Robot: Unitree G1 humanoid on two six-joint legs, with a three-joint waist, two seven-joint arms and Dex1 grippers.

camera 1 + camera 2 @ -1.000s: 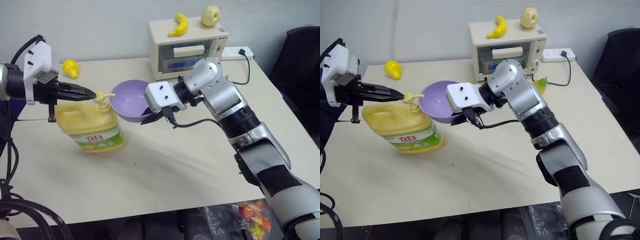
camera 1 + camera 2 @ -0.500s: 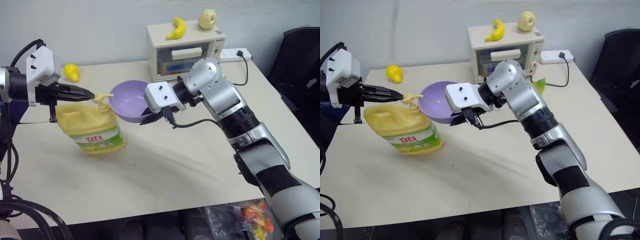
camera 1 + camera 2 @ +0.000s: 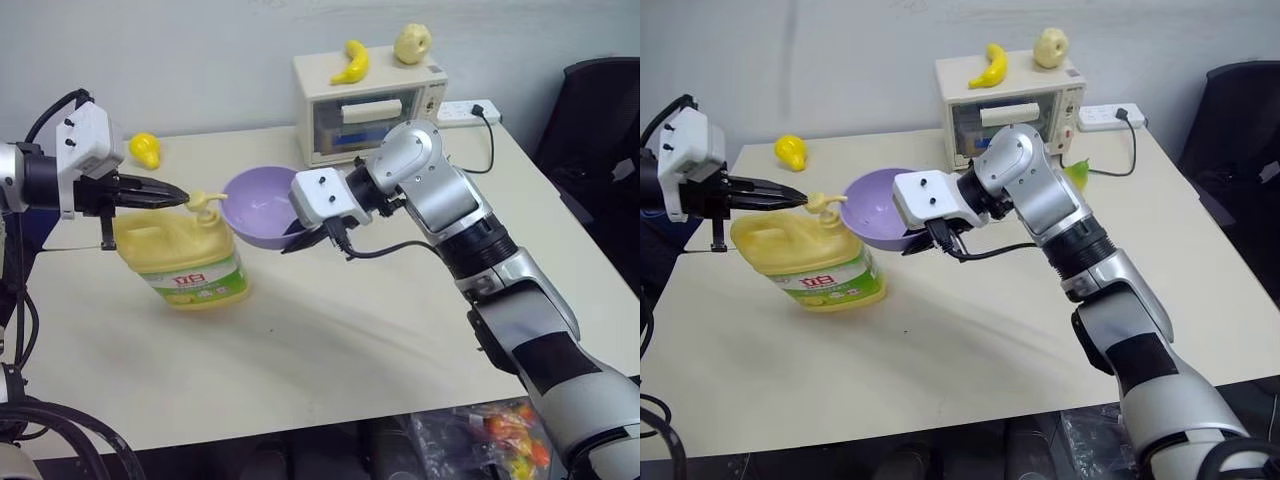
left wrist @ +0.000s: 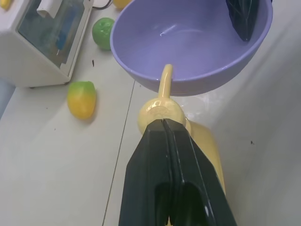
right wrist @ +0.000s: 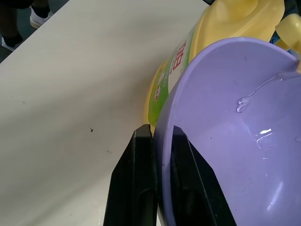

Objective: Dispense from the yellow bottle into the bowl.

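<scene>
while the right claw grips the rim of the bowl, one finger inside the wall and one outside, dispensing appears to be under way but not finished: a thin streak and a few clear drops of liquid lie on the inner wall of the bowl, and no pool is visible at its bottom. the bowl is held tilted and lifted off the surface, its rim just under the spout of the pump nozzle. the yellow bottle stands toward the left edge of the surface, leaning slightly, label facing the front edge. the left claw is clenched with nothing between its fingers; its joined tips rest on top of the pump head, and contact looks likely from the wrist view. judged from this arrangement, the current step is pressing the pump. what remains is probably further strokes as required, then lifting the left claw clear and setting the bowl back down on the surface. a small yellow fruit lies near the far left corner, well apart from the work.
</scene>
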